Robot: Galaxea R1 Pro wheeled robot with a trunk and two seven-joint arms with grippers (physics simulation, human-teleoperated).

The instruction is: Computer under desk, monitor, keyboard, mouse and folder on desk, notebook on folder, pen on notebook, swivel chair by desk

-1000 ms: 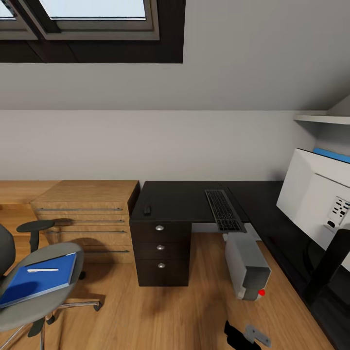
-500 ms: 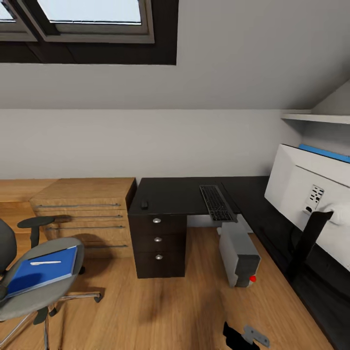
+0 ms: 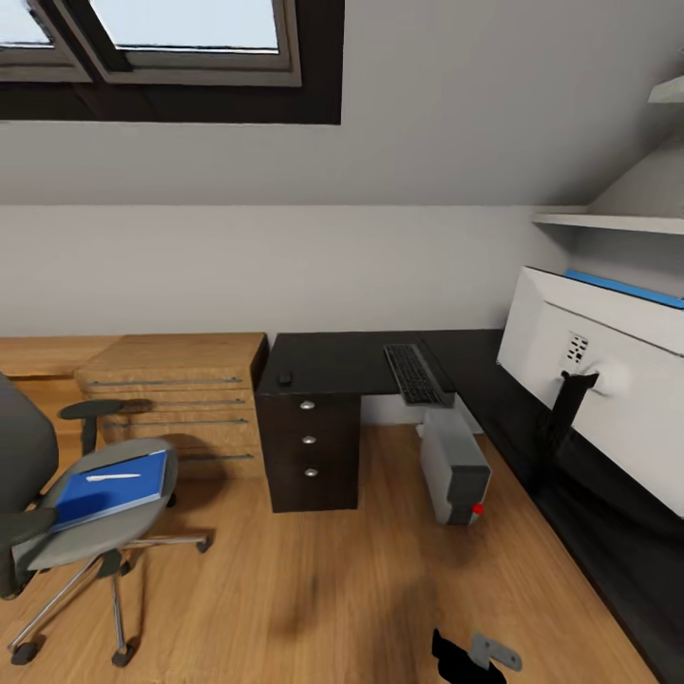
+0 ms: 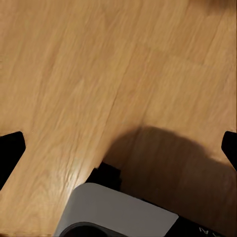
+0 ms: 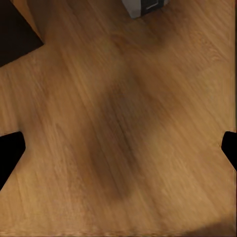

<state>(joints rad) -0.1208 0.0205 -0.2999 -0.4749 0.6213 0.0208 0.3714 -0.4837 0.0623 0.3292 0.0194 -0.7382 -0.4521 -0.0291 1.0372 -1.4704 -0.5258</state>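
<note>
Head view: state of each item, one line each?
Monitor: upright on desk.
Keyboard: flat on desk, overhanging edge.
Mouse: on desk.
Computer: on floor beside desk.
Folder: on chair seat, pen on it.
Drawers: shut.

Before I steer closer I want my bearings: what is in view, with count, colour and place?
desk: one, black top, L-shaped, along the wall and right side
monitor: one, white back, on the desk at right
keyboard: one, dark keys, on the desk
mouse: one, dark, on the desk's left end
computer: one, grey, on the floor by the desk
drawer unit: one, black, under the desk
swivel chair: one, grey, at left
folder: one, blue, on the chair seat
pen: one, white, on the folder
wood shelf unit: one, light wood, left of the desk
right pincer: open, over bare floor
left pincer: open, over bare floor
</note>
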